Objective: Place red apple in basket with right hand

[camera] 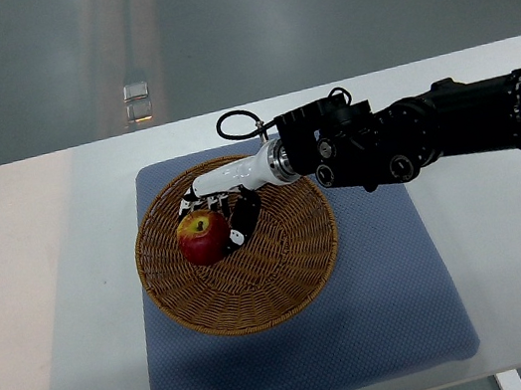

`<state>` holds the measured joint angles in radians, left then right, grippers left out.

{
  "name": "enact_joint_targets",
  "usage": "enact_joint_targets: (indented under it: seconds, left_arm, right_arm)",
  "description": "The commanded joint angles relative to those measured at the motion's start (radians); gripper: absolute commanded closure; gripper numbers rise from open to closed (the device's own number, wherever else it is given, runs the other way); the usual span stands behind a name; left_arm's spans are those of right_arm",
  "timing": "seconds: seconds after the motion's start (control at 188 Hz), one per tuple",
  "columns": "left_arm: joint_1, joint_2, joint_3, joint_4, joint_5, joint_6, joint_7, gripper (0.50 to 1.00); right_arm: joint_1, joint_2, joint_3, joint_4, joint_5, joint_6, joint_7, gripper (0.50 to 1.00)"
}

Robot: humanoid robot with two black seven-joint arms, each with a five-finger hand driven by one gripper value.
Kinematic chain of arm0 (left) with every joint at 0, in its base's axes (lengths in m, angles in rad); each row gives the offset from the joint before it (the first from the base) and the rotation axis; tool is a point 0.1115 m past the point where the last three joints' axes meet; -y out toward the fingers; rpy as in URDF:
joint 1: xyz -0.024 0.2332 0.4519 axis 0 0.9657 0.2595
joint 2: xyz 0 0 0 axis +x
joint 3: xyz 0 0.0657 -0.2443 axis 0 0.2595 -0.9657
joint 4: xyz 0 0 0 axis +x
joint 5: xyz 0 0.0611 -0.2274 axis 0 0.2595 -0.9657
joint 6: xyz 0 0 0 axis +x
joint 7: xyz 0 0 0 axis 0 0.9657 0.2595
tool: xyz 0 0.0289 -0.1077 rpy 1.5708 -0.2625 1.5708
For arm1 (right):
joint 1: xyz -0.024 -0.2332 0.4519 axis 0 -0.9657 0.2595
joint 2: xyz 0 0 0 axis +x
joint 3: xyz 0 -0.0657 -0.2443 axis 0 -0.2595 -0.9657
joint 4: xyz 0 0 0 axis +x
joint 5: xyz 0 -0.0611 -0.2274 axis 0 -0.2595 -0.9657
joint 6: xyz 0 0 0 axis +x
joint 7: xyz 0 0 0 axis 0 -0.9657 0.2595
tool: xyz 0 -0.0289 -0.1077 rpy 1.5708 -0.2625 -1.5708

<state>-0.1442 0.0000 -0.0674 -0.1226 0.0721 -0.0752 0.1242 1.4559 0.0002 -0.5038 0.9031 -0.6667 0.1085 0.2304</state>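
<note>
**Apple reaches the basket**

The right hand (219, 205), reaching in over the far rim, curls its fingers (238, 229) around the red apple (204, 238), which lies just left of the palm, stem up, apparently resting on the woven floor of the basket (284, 272). The basket holds nothing else and sits on a blue mat (402, 311)

Right arm (431, 130) reaches in from the right edge, its white hand (221, 202) angled downward, fingers (241, 221) curled.
</note>
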Motion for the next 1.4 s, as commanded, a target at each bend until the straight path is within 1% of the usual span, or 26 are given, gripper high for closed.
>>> enact_joint_targets:
  seconds: [0.0,0.058,0.106,0.159,0.165,0.218,0.271,0.276,0.329,0.377,0.382,0.409,0.525,0.584,0.738,0.87,1.003,1.136,1.141,1.184,1.231,1.237,1.322,1.369,1.375,1.396]
  left_arm:
    - [0.0,0.0,0.001,0.0,0.0,0.0,0.0,0.5]
    - [0.0,0.0,0.001,0.0,0.0,0.0,0.0,0.5]
    - [0.0,0.0,0.001,0.0,0.0,0.0,0.0,0.5]
    - [0.0,0.0,0.001,0.0,0.0,0.0,0.0,0.5]
    - [0.0,0.0,0.001,0.0,0.0,0.0,0.0,0.5]
    - [0.0,0.0,0.0,0.0,0.0,0.0,0.0,0.5]
    - [0.0,0.0,0.0,0.0,0.0,0.0,0.0,0.5]
    - [0.0,0.0,0.0,0.0,0.0,0.0,0.0,0.5]
    - [0.0,0.0,0.0,0.0,0.0,0.0,0.0,0.5]
    - [0.0,0.0,0.0,0.0,0.0,0.0,0.0,0.5]
    - [0.0,0.0,0.0,0.0,0.0,0.0,0.0,0.5]
    - [0.0,0.0,0.0,0.0,0.0,0.0,0.0,0.5]
    - [0.0,0.0,0.001,0.0,0.002,0.0,0.0,0.5]
    - [0.0,0.0,0.001,0.0,0.0,0.0,0.0,0.5]
    - [0.0,0.0,0.001,0.0,0.0,0.0,0.0,0.5]
    - [0.0,0.0,0.001,0.0,0.002,0.0,0.0,0.5]
    - [0.0,0.0,0.001,0.0,0.002,0.0,0.0,0.5]
    - [0.0,0.0,0.001,0.0,0.0,0.0,0.0,0.5]
    - [0.0,0.0,0.001,-0.002,0.0,0.0,0.0,0.5]
    - [0.0,0.0,0.001,-0.002,0.002,0.0,0.0,0.5]
    - [0.0,0.0,0.001,-0.002,0.002,0.0,0.0,0.5]
    - [0.0,0.0,0.001,-0.002,0.002,0.0,0.0,0.5]
    - [0.0,0.0,0.001,-0.002,0.0,0.0,0.0,0.5]
    - [0.0,0.0,0.001,-0.002,0.0,0.0,0.0,0.5]
    - [0.0,0.0,0.001,-0.002,0.002,0.0,0.0,0.5]
    - [0.0,0.0,0.001,-0.003,0.002,0.0,0.0,0.5]
  right_arm:
    - [-0.003,0.0,-0.007,-0.001,-0.007,0.002,0.003,0.897]
    - [-0.003,0.0,-0.007,-0.001,-0.007,0.002,0.003,0.897]
    - [-0.005,0.0,-0.007,-0.004,-0.007,0.005,0.003,0.846]
    - [-0.005,0.0,-0.007,-0.004,-0.007,0.005,0.003,0.846]
    - [-0.011,0.0,-0.007,-0.009,-0.007,0.007,0.003,0.804]
    - [-0.02,0.0,-0.007,-0.012,-0.007,0.007,0.003,0.752]
    - [-0.02,0.0,-0.007,-0.012,-0.007,0.007,0.003,0.752]
    - [-0.023,0.0,-0.007,-0.016,-0.007,0.01,0.003,0.696]
    - [-0.028,0.0,-0.007,-0.018,-0.007,0.013,0.003,0.624]
    - [-0.028,0.0,-0.007,-0.018,-0.007,0.013,0.003,0.624]
    - [-0.029,0.0,-0.005,-0.018,-0.007,0.019,0.003,0.605]
    - [-0.029,0.0,-0.002,-0.018,-0.007,0.028,0.003,0.599]
    - [-0.023,0.0,0.01,-0.018,-0.005,0.056,0.001,0.591]
    - [-0.012,0.0,0.018,-0.018,0.01,0.102,0.001,0.589]
    - [0.029,0.0,0.018,-0.018,0.016,0.129,0.001,0.587]
    - [0.047,-0.049,0.03,-0.018,0.018,0.146,0.001,0.585]
    - [0.031,-0.138,0.205,-0.032,0.052,0.138,0.001,0.587]
    - [-0.051,-0.187,0.311,-0.082,0.122,0.131,0.003,0.587]
    - [-0.118,-0.21,0.412,-0.136,0.18,0.119,0.003,0.587]
    - [-0.184,-0.21,0.513,-0.179,0.229,0.105,0.001,0.587]
    - [-0.184,-0.21,0.513,-0.179,0.229,0.105,0.001,0.587]
    - [-0.269,-0.204,0.635,-0.217,0.281,0.09,0.001,0.587]
    - [-0.414,-0.197,0.849,-0.247,0.349,0.069,0.003,0.587]
    - [-0.414,-0.197,0.849,-0.247,0.349,0.069,0.003,0.587]
    - [-0.504,-0.186,0.978,-0.257,0.381,0.065,0.003,0.585]
    - [-0.538,-0.171,1.033,-0.259,0.392,0.062,0.003,0.587]
